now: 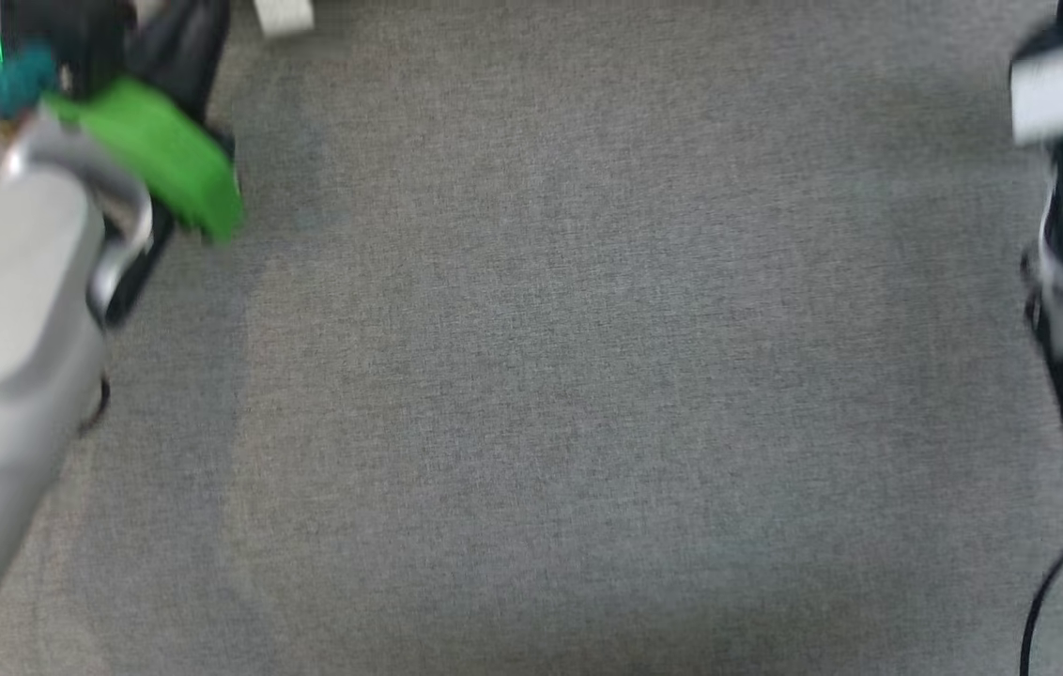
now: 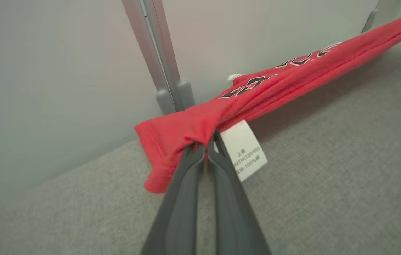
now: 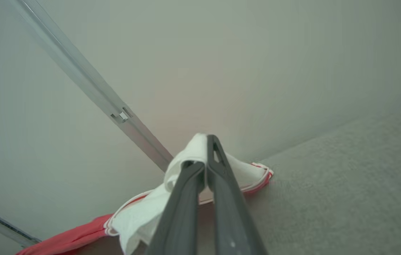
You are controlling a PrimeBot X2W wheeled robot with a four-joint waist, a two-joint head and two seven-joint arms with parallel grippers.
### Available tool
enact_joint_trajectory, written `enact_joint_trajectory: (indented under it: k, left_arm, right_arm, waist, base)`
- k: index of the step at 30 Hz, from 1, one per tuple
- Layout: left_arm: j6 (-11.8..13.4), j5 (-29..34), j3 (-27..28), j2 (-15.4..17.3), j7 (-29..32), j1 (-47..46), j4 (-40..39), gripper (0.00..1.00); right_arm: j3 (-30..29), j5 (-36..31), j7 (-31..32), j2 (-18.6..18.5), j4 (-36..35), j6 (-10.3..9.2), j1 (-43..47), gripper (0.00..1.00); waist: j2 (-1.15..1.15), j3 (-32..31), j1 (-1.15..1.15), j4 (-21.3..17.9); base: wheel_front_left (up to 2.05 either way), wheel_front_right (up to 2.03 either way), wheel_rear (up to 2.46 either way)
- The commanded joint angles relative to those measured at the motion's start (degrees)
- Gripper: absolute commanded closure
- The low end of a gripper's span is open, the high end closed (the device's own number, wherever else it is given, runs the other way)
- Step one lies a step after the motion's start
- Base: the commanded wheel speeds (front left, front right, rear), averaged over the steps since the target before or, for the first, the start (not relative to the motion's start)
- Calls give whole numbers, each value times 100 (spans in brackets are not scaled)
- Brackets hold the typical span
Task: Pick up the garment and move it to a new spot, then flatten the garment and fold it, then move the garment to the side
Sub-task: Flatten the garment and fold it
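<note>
Garment (image 2: 264,92), red with dark lettering, stretches taut up and to the right from the left gripper (image 2: 207,147), raised off the grey fabric surface (image 2: 345,184). The jaws are pinched on its red hem, and a white care label (image 2: 244,150) dangles just right of the tips. The right gripper (image 3: 203,161) is clamped on a white, red-trimmed edge bunched around its fingertips. A pale wall (image 2: 44,88) and a metal post (image 2: 158,53) stand beyond.

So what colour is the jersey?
The jersey is red with black lettering, clearest in the left wrist view.
</note>
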Motion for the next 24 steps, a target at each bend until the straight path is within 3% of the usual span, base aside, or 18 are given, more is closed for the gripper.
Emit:
enact_joint_trajectory:
  k: [1,4,7,9,12,18,21,24]
  left_arm:
    - [16,-103,-83,188,-60,401,-120,100]
    - [33,-172,-233,534,-112,1356,-503,100]
    - [288,-258,-341,733,-136,2465,-1006,100]
    - [543,-379,-421,866,-114,3251,-1458,100]
    - [1120,-562,-567,1090,-55,4467,-2262,100]
    - [2172,-989,-743,1349,110,6174,-3925,100]
    - [2516,-1067,-783,1404,222,6534,-4569,100]
    - [2615,-1093,-780,1498,428,6466,-5006,100]
  right_arm:
    - [-64,167,-139,-33,-212,2,559,100]
    - [-67,355,-304,-85,-669,-1,1905,100]
    - [-98,315,-372,-102,-880,-4,3111,100]
    - [-167,333,-352,-39,-965,-4,3893,100]
    - [-340,355,-366,107,-1081,-4,4959,100]
    - [-778,348,-444,406,-1341,-4,6610,100]
    - [-1025,413,-476,525,-1589,-4,6960,100]
    - [-1157,338,-300,510,-1918,-3,6979,100]
  waist:
    - [0,-495,-1,-150]
    - [0,-1013,-1,-214]
    - [0,-1541,-1,-270]
    - [0,-1874,-1,-286]
    - [0,-2249,-1,-307]
    - [0,-2438,-1,-168]
    - [0,-2443,-1,-70]
    - [0,-2498,-1,5]
  base:
    - [0,0,0]
    - [0,0,0]
    - [0,0,0]
    - [0,0,0]
    - [0,0,0]
    - [0,0,0]
    - [0,0,0]
    - [0,0,0]
